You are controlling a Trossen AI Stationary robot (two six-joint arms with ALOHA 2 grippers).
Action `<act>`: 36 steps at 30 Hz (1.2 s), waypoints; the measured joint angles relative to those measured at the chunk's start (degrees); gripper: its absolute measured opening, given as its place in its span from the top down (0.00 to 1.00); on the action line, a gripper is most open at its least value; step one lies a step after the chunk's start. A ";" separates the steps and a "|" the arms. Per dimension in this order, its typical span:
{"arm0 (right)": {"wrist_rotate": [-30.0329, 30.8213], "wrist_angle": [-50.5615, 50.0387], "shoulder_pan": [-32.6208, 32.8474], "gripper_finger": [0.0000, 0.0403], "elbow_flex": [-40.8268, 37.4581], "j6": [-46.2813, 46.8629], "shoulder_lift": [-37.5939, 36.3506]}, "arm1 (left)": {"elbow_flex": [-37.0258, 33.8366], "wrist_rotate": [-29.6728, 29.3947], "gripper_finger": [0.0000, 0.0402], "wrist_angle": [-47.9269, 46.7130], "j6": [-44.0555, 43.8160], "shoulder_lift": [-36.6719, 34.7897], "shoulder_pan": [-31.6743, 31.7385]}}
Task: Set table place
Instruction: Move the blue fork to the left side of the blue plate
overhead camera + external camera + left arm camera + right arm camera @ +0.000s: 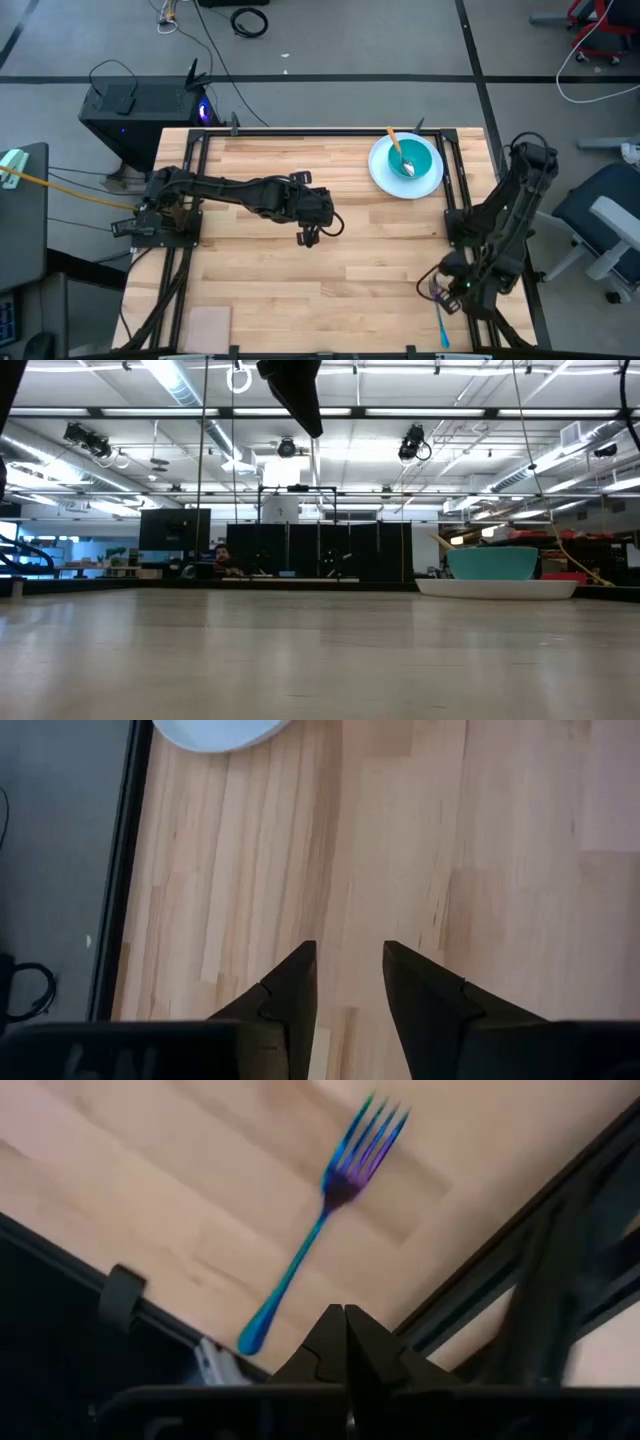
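Note:
A round white plate [380, 172] lies at the table's far right, with a teal bowl [418, 158] on it. An orange-handled spoon [397, 150] rests in the bowl, its handle leaning over the far rim. The bowl [492, 564] and plate [497, 589] also show in the low view. A blue fork [322, 1220] lies flat near the table's near right corner; it also shows in the high view [441, 328]. My left gripper [310, 236] hovers open over the middle of the table [350, 280], empty. My right gripper [345, 1315] is shut above the table, beside the fork.
A tan rectangular pad [208, 325] lies at the near left edge. Black metal rails [460, 180] run along the table's sides and far edge. Bare wood [400, 840] lies below my left gripper, with the plate's edge [215, 732] farther off.

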 joint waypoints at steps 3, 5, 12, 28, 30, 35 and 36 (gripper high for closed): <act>0.78 4.02 1.70 0.99 0.00 3.40 2.91 | 0.00 0.02 0.69 0.63 0.04 0.00 -0.10; 2.42 6.00 2.27 0.98 0.00 2.71 4.54 | 0.00 0.02 0.69 1.21 0.04 0.00 -0.08; 3.75 9.25 2.44 0.91 -0.04 2.68 7.90 | 0.00 0.01 0.68 2.34 0.06 0.00 -0.28; 3.18 9.15 -1.51 0.70 -0.06 3.92 14.54 | 0.00 0.02 0.69 2.92 0.15 0.00 -0.32; 2.07 9.17 -1.89 0.70 -0.04 4.02 15.31 | 0.00 0.01 0.68 2.89 0.02 0.00 -0.32; 0.63 9.05 -2.22 0.70 -0.60 3.71 16.71 | 0.00 0.00 0.69 2.91 0.00 0.00 -0.39; 0.61 9.00 -2.22 0.70 -0.92 3.70 16.97 | 0.00 0.01 0.69 2.92 -0.13 0.00 -0.48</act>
